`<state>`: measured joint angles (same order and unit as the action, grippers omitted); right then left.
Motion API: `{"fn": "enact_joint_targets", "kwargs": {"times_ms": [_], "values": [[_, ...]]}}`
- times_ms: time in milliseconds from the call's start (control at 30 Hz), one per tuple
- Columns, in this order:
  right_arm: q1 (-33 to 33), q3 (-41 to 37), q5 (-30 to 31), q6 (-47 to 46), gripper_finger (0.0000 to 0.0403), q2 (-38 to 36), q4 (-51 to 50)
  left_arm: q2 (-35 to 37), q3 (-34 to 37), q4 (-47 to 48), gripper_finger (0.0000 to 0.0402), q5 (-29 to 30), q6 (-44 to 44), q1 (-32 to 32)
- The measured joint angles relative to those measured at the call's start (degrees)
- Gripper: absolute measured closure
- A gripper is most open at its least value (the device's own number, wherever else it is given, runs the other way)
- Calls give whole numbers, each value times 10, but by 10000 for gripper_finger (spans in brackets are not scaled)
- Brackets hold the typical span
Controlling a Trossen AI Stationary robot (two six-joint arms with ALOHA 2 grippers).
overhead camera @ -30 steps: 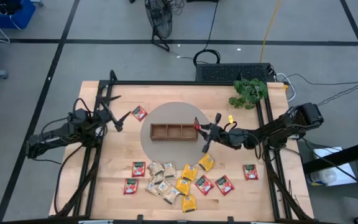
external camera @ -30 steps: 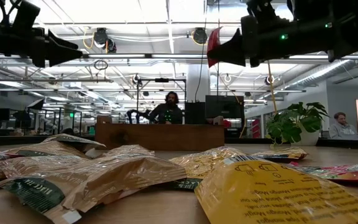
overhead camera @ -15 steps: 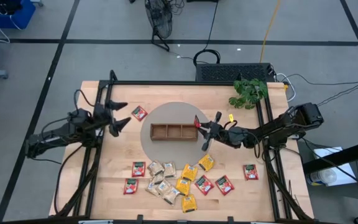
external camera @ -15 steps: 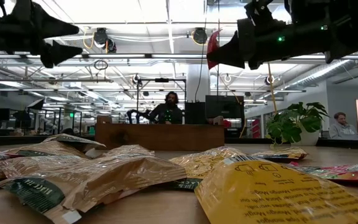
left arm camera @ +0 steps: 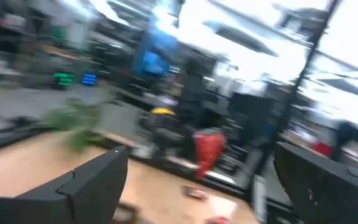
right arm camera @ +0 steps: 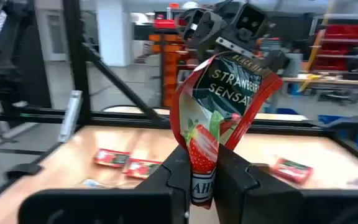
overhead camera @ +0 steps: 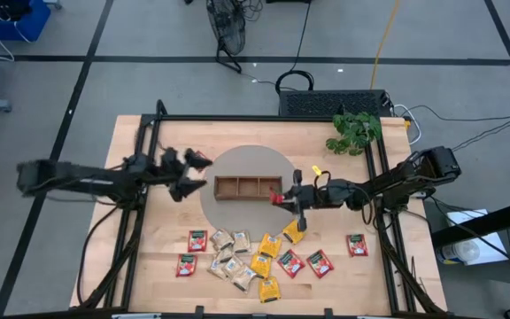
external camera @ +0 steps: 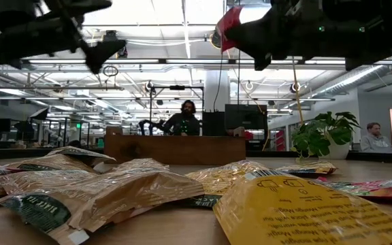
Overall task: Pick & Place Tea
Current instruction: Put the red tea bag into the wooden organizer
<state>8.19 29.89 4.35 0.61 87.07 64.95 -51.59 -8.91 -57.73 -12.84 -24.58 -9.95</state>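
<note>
The tea lies as a loose heap of red, yellow and beige sachets (overhead camera: 248,255) flat on the table's near half, filling the foreground of the low view (external camera: 148,187). My right gripper (overhead camera: 283,197) is shut on one red sachet (right arm camera: 213,106) beside the right end of the wooden tray (overhead camera: 249,188). My left gripper (overhead camera: 193,175) hangs open in the air by the tray's left end, nothing between its fingers (left arm camera: 98,180). Another red sachet (overhead camera: 204,160) lies on the table by it. My right gripper pinches the red sachet by its lower edge (right arm camera: 196,182) between the two fingers. The fingers run about level and point toward the table's left. The sachet sticks out past the fingertips (external camera: 227,22), curled along its length and lifted clear of table and tray.
The tray stands on a round grey mat (overhead camera: 237,164). A potted plant (overhead camera: 354,131) is at the far right corner. A single red sachet (overhead camera: 356,245) lies near the right rail. People sit beyond the table's far edge in the low view.
My left gripper has swung toward the table's right, up to the tray's left end, rolling as it went and staying open. My right gripper has turned at the wrist, carrying the red sachet from the tray's far right corner toward its near right corner.
</note>
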Motion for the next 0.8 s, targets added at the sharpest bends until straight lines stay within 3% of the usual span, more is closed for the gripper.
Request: {"fn": "enact_joint_targets", "kwargs": {"times_ms": [167, 333, 433, 567, 800], "values": [[3, 0, -1, -4, 378, 0, -1, -208, -120, -64, 5, -35, 28, 42], [15, 0, -10, -4, 379, 0, 0, -343, -265, -54, 5, -141, 49, 62], [23, 0, -18, -9, 365, 0, 5, -390, -328, -36, 5, -189, 67, 67], [31, 0, -18, -9, 367, 0, 5, -436, -380, -1, 5, -200, 70, 68], [35, 0, -17, 14, 381, 0, 11, -471, -409, 10, 5, -213, 74, 72]]}}
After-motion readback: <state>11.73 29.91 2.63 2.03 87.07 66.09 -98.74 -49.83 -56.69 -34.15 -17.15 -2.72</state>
